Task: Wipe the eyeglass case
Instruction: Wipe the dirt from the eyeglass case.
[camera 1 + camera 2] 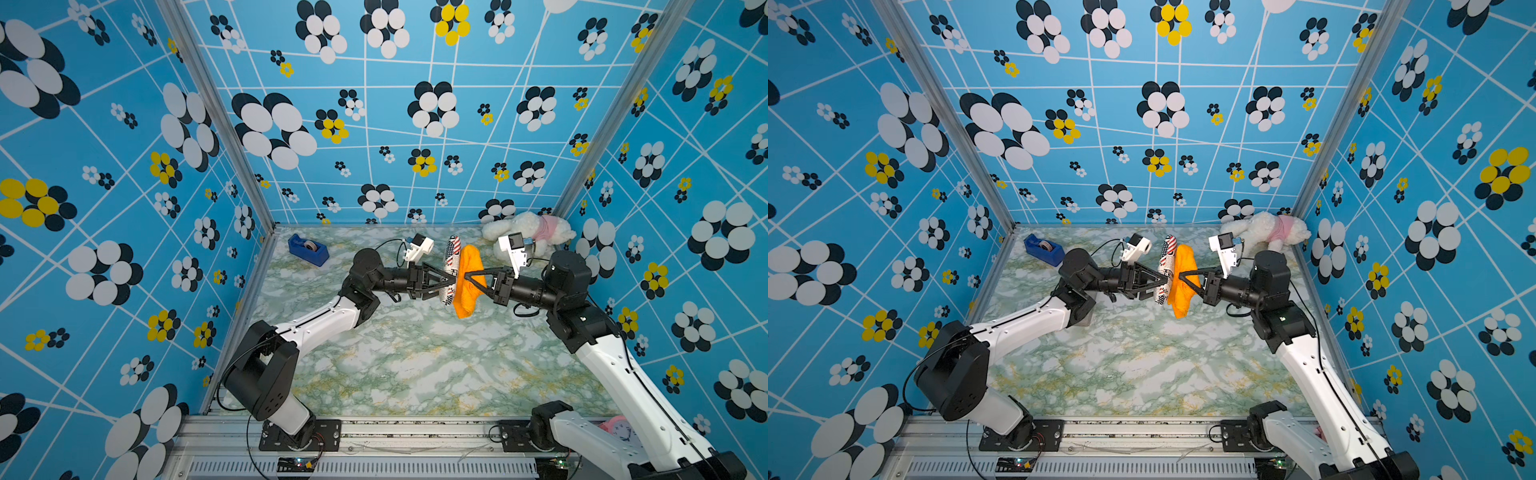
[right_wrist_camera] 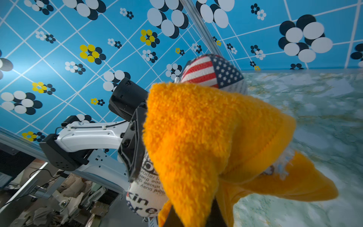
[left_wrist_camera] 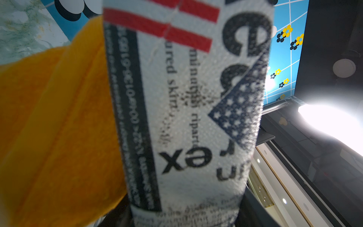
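High above the bare worktop, you've got the eyeglass case clamped round its middle in the closed-down left pincer. Touching the case's side, the right pincer is pinched shut on the orange cloth. The case looks stiff, light and grippy, so mid-body works. Beyond it sits a plush toy.

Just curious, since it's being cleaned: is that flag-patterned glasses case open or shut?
Shut. The eyeglass case shows one closed rounded shell in both wrist views, with no lid raised and no inside showing. The orange cloth lies against it.
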